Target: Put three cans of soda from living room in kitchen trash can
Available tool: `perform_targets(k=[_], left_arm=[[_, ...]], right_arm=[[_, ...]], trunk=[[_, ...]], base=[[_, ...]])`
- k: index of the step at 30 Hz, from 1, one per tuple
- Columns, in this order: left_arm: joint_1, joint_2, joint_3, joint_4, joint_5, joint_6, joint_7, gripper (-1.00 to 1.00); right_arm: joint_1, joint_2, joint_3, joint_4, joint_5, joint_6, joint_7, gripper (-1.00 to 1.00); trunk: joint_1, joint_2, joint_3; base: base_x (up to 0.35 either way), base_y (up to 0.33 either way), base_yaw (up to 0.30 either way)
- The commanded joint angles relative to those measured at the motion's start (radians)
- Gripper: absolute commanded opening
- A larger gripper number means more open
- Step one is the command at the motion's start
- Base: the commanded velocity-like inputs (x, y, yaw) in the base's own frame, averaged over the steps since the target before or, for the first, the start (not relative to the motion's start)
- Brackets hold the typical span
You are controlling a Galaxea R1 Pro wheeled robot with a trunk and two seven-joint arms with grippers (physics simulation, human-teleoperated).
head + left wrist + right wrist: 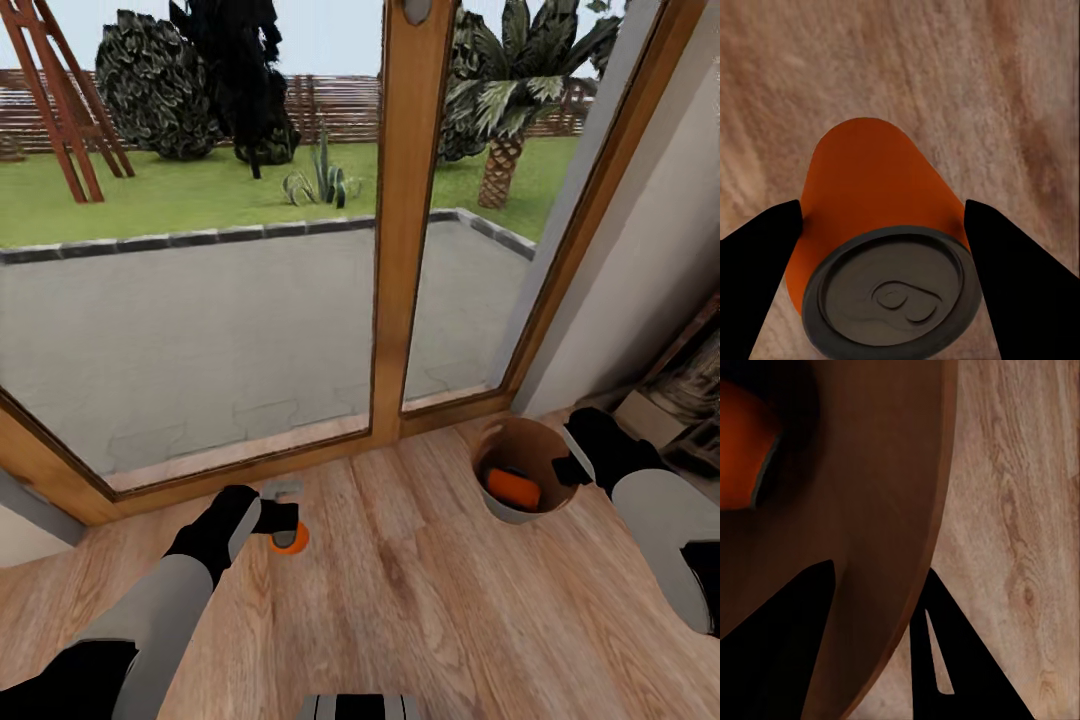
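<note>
So here I'm parked right up at the wood-framed glass doors (405, 220), looking down at a pale wood-plank floor (400, 600) with the patio and garden outside. My left gripper (285, 520) is down low near the door sill and it's got an orange soda can (881, 247) pinched between its fingers (761, 247). From the left wrist view the black fingers sit tight against both sides of the can, grey top with the pull tab facing the camera, wood floor behind it. In the head view I just catch a bit of that orange can (292, 540) peeking out under the gripper. Over on the right, the trash can (500, 440) stands on the floor near the corner by the door frame, pale grey outside and orange-brown inside, and there's a second orange can (513, 488) lying in it already. My right gripper (572, 470) is at the bin's rim on the side away from the left arm. In the right wrist view the bin wall (892, 510) passes between the two fingers (945, 645), one finger inside and one outside, but I can't tell whether they're actually squeezing the rim or just straddling it. An orange patch of the can inside (739, 442) shows there too.
</note>
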Motion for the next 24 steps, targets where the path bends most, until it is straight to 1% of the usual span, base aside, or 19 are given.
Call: perform_targets(k=[1,4,6,8,12,13,18,20,24], left_arm=[[0.0,0.001,0.0,-0.001,-0.002,0.0,-0.005,-1.0],[0.0,0.002,-0.001,-0.017,-0.002,0.005,-0.021,-1.0],[0.0,0.002,-0.001,-0.059,-0.002,0.009,-0.036,-1.0],[0.001,0.002,0.0,-0.102,-0.002,0.017,-0.063,-1.0],[0.003,0.003,0.002,-0.126,-0.002,0.029,-0.107,-1.0],[0.006,0.003,0.002,-0.148,-0.003,0.037,-0.137,-1.0],[0.009,0.004,0.002,-0.215,-0.002,0.069,-0.16,-1.0],[0.011,0.004,0.001,-0.257,-0.002,0.095,-0.164,-1.0],[0.016,0.004,0.0,-0.283,-0.002,0.113,-0.166,-1.0]], right_arm=[[0.002,0.001,0.001,0.0,0.011,0.0,-0.001,-1.0],[0.007,0.004,0.0,0.0,0.011,0.0,-0.001,-1.0],[0.011,0.006,0.0,0.0,0.011,0.0,-0.001,-1.0],[0.02,0.008,0.0,0.0,0.01,-0.005,-0.001,-1.0],[0.025,0.008,0.0,0.001,0.007,-0.036,-0.001,-1.0],[0.031,0.008,0.0,0.001,0.007,-0.045,-0.001,-1.0],[0.042,0.009,0.0,0.002,0.006,-0.053,-0.001,-1.0],[0.044,0.009,0.0,0.006,0.006,-0.054,-0.001,-1.0],[0.045,0.008,0.0,0.024,0.008,-0.055,-0.001,-1.0]], trunk=[[0.0,0.0,0.004],[-0.002,0.001,0.016],[-0.003,0.001,0.023],[-0.004,0.002,0.031],[-0.005,0.003,0.047],[-0.006,0.003,0.05],[-0.008,0.004,0.07],[-0.009,0.005,0.078],[-0.011,0.006,0.093]], base=[[0.0,0.0,0.0],[0.0,0.0,0.0],[0.0,0.0,0.0],[0.0,0.0,0.0],[0.0,0.0,0.0],[0.0,0.0,0.0],[0.0,0.0,0.0],[0.0,0.0,0.0],[0.0,0.0,0.0]])
